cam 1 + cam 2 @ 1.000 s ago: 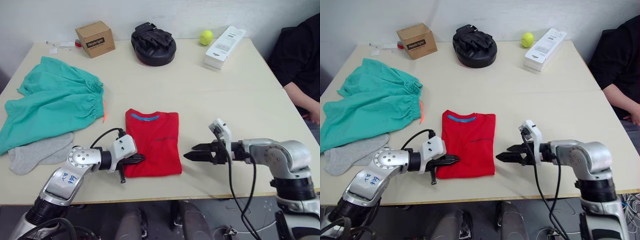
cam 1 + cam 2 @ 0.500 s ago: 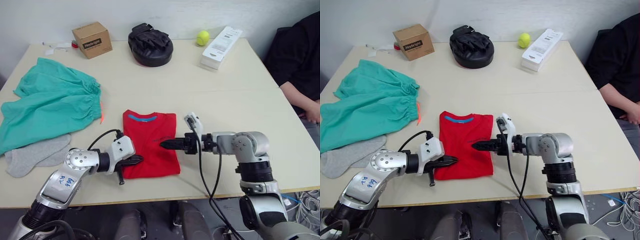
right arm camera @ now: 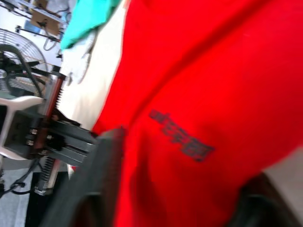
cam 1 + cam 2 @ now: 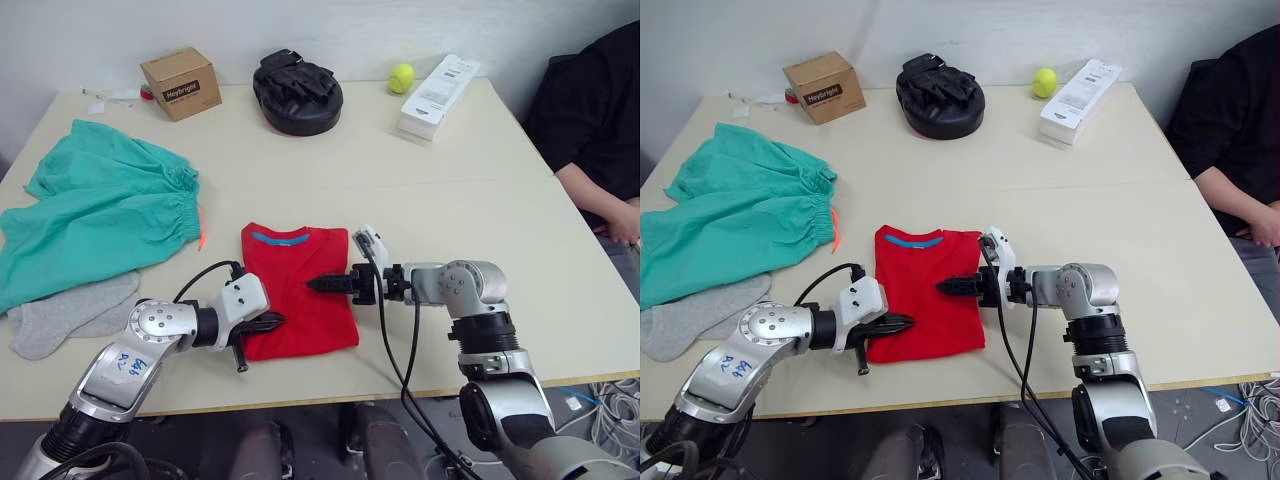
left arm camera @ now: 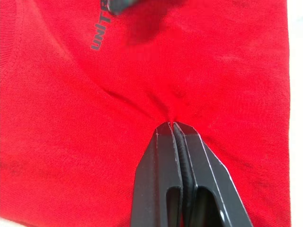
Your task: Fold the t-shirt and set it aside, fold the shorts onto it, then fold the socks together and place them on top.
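The red t-shirt (image 4: 290,262) lies folded into a rectangle near the table's front edge, its blue neck band facing away from me. My left gripper (image 4: 272,321) is shut on a pinch of the cloth at its lower left part; the cloth puckers at the gripper's tips (image 5: 172,125). My right gripper (image 4: 315,284) reaches in from the right, low over the shirt's right half. It is open, and its fingers (image 3: 97,182) stand apart over the red cloth. The teal shorts (image 4: 100,225) lie crumpled at the left. The grey socks (image 4: 65,312) lie just in front of them.
Along the far edge stand a cardboard box (image 4: 182,83), a black padded mitt (image 4: 298,92), a tennis ball (image 4: 402,76) and a white carton (image 4: 437,82). A person in black (image 4: 590,110) sits at the right side of the table (image 4: 480,210).
My right gripper has moved left, from the bare table beside the t-shirt to over its right half. The left gripper keeps its pinch in place.
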{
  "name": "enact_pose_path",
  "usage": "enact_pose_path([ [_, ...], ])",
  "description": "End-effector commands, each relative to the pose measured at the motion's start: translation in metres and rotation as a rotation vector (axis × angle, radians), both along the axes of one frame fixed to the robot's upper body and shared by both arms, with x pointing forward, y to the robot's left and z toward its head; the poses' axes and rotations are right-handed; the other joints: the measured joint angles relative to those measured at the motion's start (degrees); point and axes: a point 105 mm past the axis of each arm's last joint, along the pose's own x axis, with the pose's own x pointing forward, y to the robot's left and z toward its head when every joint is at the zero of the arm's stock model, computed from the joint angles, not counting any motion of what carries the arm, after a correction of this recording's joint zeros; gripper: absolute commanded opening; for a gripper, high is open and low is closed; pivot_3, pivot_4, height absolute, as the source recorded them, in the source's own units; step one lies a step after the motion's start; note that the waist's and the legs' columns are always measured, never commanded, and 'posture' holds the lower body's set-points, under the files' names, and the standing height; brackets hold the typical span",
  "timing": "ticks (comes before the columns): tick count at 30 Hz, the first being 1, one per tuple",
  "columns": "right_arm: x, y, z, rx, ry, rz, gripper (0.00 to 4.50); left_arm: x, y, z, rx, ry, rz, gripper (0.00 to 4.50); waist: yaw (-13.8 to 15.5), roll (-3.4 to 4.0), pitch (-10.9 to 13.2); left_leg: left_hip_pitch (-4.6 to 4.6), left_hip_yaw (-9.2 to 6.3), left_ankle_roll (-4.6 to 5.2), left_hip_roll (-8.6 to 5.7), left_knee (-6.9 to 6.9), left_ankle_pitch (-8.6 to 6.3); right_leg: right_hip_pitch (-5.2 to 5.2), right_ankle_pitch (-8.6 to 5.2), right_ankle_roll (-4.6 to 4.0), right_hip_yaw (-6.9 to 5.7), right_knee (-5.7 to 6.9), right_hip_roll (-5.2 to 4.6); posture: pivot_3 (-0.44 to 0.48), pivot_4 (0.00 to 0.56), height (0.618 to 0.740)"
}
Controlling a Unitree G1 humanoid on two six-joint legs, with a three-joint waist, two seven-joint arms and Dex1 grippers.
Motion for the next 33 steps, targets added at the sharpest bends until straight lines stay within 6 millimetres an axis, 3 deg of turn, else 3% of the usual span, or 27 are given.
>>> enact_pose_path([
  [1,-0.005,-0.005,-0.010,-0.032,0.026,0.003,0.90,-0.002,0.002,-0.005,0.018,0.023,0.004,0.00,-0.02,-0.07,-0.06,0.02,0.00,0.00,0.00,0.00,0.00,0.01,0.00,0.00,0.00,-0.01,0.01,0.000,0.150,0.740],
  [4,-0.007,-0.011,-0.008,-0.058,-0.019,0.019,0.01,0.001,-0.002,0.002,-0.048,0.048,0.026,0.00,0.17,-0.11,-0.08,0.02,-0.01,0.04,-0.01,0.02,0.02,0.04,0.02,0.03,0.01,-0.01,-0.02,0.000,0.150,0.740],
  [11,-0.011,-0.028,-0.008,-0.108,-0.097,0.023,0.01,0.002,-0.012,0.018,-0.159,0.030,-0.002,0.00,1.69,-0.11,-0.08,-0.06,-0.07,0.06,-0.07,0.03,0.03,0.03,0.05,0.08,-0.01,-0.09,-0.08,0.000,0.150,0.740],
  [14,-0.011,-0.044,-0.004,-0.149,-0.148,0.002,0.00,0.004,-0.019,0.048,-0.298,0.007,-0.030,0.62,2.30,-0.11,-0.07,-0.15,-0.11,0.16,-0.15,0.04,0.04,0.03,0.11,0.17,-0.03,-0.17,-0.17,0.000,0.150,0.740],
  [17,-0.010,-0.066,0.004,-0.186,-0.205,-0.029,0.00,0.005,-0.022,0.071,-0.369,-0.010,-0.058,1.55,2.98,-0.09,-0.05,-0.19,-0.15,0.26,-0.29,0.08,0.07,0.04,0.16,0.23,-0.06,-0.19,-0.28,0.000,0.150,0.740],
  [21,-0.018,-0.120,0.010,-0.291,-0.235,-0.079,0.00,0.005,-0.026,0.099,-0.400,-0.050,-0.104,2.82,3.31,0.05,0.05,-0.29,-0.19,0.47,-0.50,0.06,0.06,0.04,0.23,0.37,-0.16,-0.28,-0.48,0.000,0.150,0.740],
  [22,-0.019,-0.129,0.010,-0.311,-0.237,-0.087,0.00,0.005,-0.026,0.101,-0.396,-0.057,-0.107,3.17,3.25,0.06,0.06,-0.29,-0.16,0.52,-0.52,0.08,0.03,0.06,0.25,0.41,-0.15,-0.32,-0.49,0.000,0.150,0.740],
  [26,-0.025,-0.196,0.017,-0.463,-0.252,-0.150,0.00,0.008,-0.029,0.106,-0.397,-0.079,-0.117,4.38,3.15,0.08,0.11,-0.31,-0.11,0.59,-0.55,0.07,0.05,0.09,0.29,0.48,-0.19,-0.44,-0.47,0.000,0.150,0.740],
  [30,-0.029,-0.244,0.029,-0.546,-0.264,-0.206,0.00,0.006,-0.033,0.105,-0.389,-0.083,-0.138,4.44,3.15,0.08,0.17,-0.28,-0.10,0.59,-0.51,0.09,0.08,0.13,0.29,0.48,-0.21,-0.46,-0.41,0.000,0.150,0.740],
  [33,-0.030,-0.295,0.036,-0.648,-0.269,-0.298,0.00,0.004,-0.038,0.104,-0.386,-0.089,-0.160,4.44,3.11,0.15,0.24,-0.21,-0.10,0.57,-0.50,0.08,0.09,0.18,0.29,0.48,-0.20,-0.46,-0.36,0.000,0.150,0.740],
])
